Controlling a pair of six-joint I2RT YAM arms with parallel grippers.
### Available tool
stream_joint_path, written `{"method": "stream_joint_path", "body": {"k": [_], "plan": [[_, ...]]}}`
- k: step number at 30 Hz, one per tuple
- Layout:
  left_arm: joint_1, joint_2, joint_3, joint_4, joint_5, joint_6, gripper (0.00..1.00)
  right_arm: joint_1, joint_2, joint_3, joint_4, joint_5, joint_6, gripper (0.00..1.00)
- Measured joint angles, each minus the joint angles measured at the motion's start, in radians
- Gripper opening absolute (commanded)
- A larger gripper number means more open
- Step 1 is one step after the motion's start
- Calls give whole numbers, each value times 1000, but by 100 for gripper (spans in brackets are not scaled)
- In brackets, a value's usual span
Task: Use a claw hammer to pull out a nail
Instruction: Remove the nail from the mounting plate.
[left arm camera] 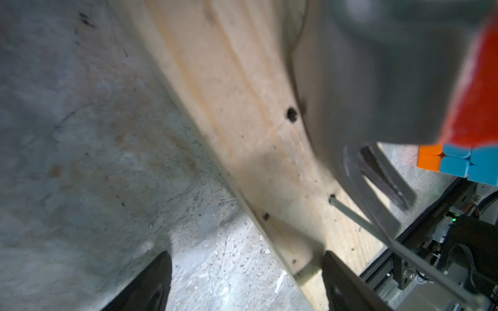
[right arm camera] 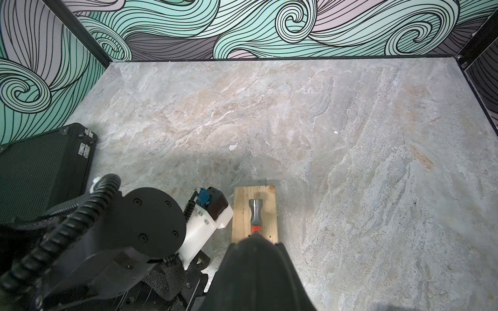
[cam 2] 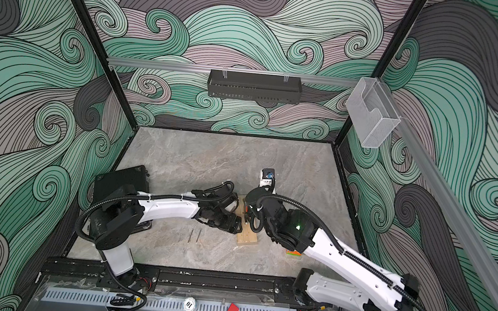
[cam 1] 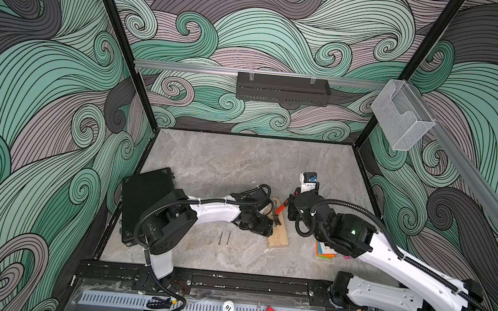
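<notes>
right tool [cam 1: 291, 205] clamped the claw hammer [right arm camera: 255, 212] by its red and black handle; head lay on the wooden block [right arm camera: 241, 215], claw at the nail [left arm camera: 358, 220]. stiff, head-heavy, likely best held far back. left tool [left arm camera: 245, 258] stood apart astride the block's edge.

Top views: high over the 6 o'clock edge, facing down toward 12 o'clock, far off, whole table [cam 1: 225, 160] in both. Left wrist view: very close over the wooden block [left arm camera: 237, 107], blurred, facing about 4 o'clock toward the cube [left arm camera: 455, 164]. Right wrist view: moderately near, facing 12 o'clock along the claw hammer [right arm camera: 255, 212] to the back wall [right arm camera: 269, 27]. Shared by all four: the block.
</notes>
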Motion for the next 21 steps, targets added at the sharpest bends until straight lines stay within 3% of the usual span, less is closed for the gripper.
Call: {"method": "stream_joint_path", "body": {"k": [21], "plan": [[16,0,0,0,0,-4,84,42,11,-5,-12,74,93,1]]}}
